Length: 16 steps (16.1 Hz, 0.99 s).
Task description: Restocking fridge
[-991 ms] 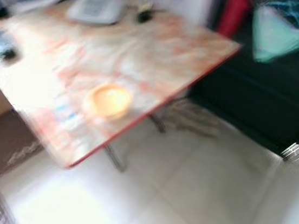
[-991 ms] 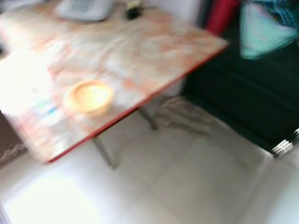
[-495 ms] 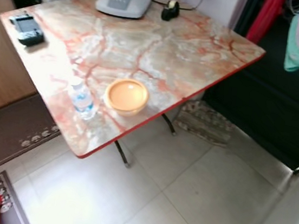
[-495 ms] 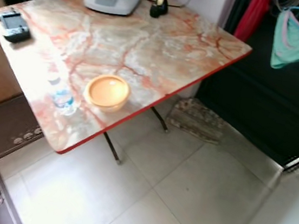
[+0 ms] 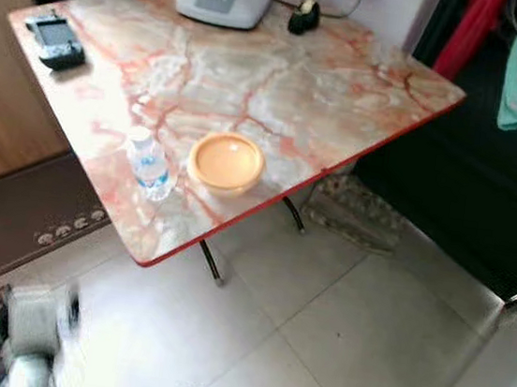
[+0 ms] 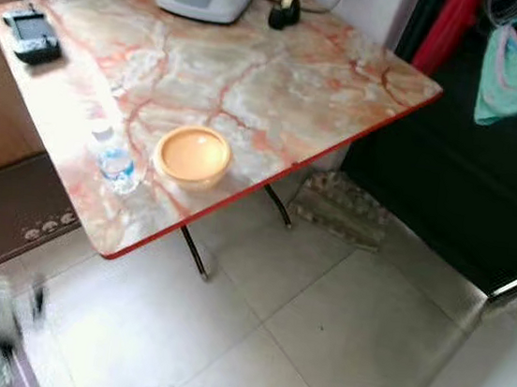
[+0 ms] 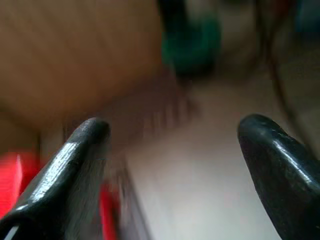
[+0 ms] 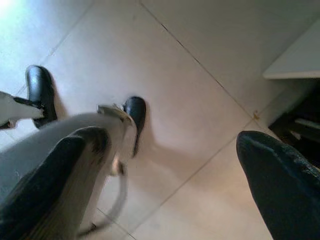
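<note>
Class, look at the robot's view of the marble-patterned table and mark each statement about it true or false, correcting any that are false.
1. The water bottle stands upright on the table. True.
2. The orange bowl sits at the table's far edge beside the white device. False: it sits near the front edge, close beside the bottle.
3. The left gripper holds the bottle. False: its fingers are spread apart with nothing between them.
4. A dark handheld gadget lies near the table's left corner. True.
5. The right gripper hangs open above the tiled floor. True.
</note>
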Available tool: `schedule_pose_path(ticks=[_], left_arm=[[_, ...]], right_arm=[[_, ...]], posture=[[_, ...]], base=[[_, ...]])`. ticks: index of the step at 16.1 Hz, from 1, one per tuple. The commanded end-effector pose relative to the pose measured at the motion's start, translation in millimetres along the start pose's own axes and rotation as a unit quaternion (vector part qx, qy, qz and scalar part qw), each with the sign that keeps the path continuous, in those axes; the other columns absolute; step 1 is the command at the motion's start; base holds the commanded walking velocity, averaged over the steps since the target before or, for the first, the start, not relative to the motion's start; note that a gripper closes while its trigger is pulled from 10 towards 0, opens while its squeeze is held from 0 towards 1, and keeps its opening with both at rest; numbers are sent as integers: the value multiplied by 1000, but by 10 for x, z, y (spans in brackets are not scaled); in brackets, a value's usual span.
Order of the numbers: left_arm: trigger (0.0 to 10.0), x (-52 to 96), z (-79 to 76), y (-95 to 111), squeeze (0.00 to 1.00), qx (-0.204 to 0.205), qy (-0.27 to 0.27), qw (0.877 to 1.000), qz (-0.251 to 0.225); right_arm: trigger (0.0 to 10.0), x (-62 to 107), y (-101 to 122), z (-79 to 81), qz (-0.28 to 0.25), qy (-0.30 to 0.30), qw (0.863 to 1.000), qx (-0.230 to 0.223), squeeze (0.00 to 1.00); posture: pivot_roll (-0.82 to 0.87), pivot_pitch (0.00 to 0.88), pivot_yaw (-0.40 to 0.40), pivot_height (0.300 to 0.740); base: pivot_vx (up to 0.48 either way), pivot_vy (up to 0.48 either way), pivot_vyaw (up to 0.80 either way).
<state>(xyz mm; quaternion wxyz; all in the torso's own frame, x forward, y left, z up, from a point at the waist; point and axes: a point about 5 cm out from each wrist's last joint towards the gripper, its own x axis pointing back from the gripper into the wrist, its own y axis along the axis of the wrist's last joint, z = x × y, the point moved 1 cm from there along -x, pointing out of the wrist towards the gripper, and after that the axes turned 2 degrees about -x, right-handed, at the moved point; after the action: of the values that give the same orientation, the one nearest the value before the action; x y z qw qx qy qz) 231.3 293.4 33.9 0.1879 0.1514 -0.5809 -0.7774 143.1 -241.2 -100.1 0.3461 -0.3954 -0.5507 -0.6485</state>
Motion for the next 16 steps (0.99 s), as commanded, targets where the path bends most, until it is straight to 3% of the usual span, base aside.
schedule_pose_path(ticks=[1,5,6,7,10,16], left_arm=[[10000,67,-2,60,0,-5,-3,1000,-20],[10000,13,-141,621,0,-12,-52,990,-133],[10000,-13,-328,967,0,-32,-104,975,-193],[10000,-21,-422,1152,0,-28,-121,968,-218],[10000,-8,-560,1345,0,-24,-160,961,-225],[10000,17,-662,1747,0,9,-169,953,-251]], right_arm=[[10000,26,-119,-55,18,-6,1000,2,0],[10000,30,-124,-66,20,-6,1000,6,0],[10000,30,-120,-70,20,-8,1000,9,0],[10000,28,-117,-66,18,-11,1000,10,0],[10000,11,-137,-3,11,-12,1000,-11,0],[10000,1,-155,34,10,-12,1000,-22,0]], posture=[[207,166,-36,740],[223,163,-38,740],[235,157,-30,740],[233,152,-20,740],[222,135,15,740],[223,134,20,740]], base=[[0,0,0],[0,0,0],[0,0,0],[0,0,0],[0,0,0],[0,0,0]])
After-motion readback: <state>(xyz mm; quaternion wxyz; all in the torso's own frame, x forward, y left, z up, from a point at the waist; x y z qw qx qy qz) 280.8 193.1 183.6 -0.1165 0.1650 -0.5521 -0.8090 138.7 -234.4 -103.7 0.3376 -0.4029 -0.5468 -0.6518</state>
